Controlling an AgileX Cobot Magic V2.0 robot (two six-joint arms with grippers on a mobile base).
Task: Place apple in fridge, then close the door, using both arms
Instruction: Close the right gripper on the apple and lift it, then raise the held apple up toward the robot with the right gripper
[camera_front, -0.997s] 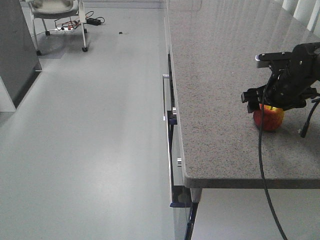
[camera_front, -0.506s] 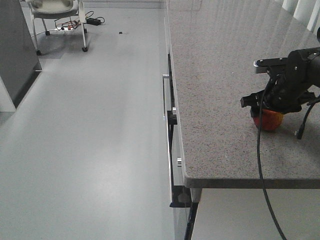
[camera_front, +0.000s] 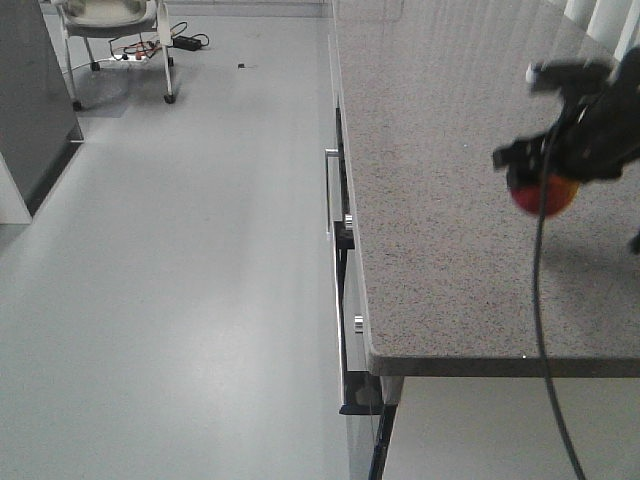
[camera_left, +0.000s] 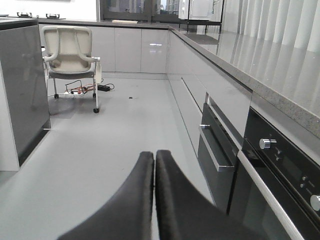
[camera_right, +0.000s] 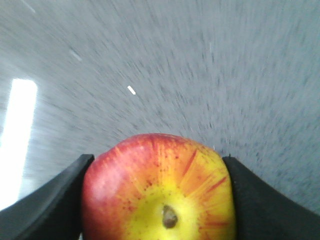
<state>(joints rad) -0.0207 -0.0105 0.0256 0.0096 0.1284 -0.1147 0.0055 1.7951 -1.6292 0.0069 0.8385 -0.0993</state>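
- Firstly, right gripper (camera_front: 548, 165): found at the right edge of the front view, blurred, over the far side of the countertop. It is clamped on the apple. In the right wrist view its two black fingers (camera_right: 55, 200) are pressed against the fruit's left and right flanks.
- Apple (camera_right: 157, 195): red with orange streaks and a yellow patch around the stem dimple. It is centred at the bottom of the right wrist view. In the front view only its red-orange lower half is seen below the gripper. Its underside is clear of the countertop.
- Left gripper (camera_left: 154, 156): seen at bottom centre of the left wrist view. Its two black fingers are pressed together along their length, with nothing held between them. It is pointed over the floor.
- Countertop (camera_front: 450, 150): grey and speckled. It fills the upper right of the front view and is streaked by motion blur in the right wrist view.
- Black cable (camera_front: 540, 350): hung from the right gripper down past the countertop's front edge to the bottom of the frame.
- Oven (camera_left: 280, 170): a black front with silver knobs, set below the countertop at the lower right of the left wrist view.
- Bar handle (camera_left: 212, 150): silver, mounted on the front just left of the oven.
- Chair (camera_left: 70, 50): pale, on casters, placed at the upper left of the left wrist view, with cables lying on the floor beneath it.
- Dark grey glossy unit (camera_left: 22, 85): stood at the left edge of the left wrist view, well apart from the apple.
- Floor (camera_front: 180, 250): pale grey, occupying the left half of the front view.
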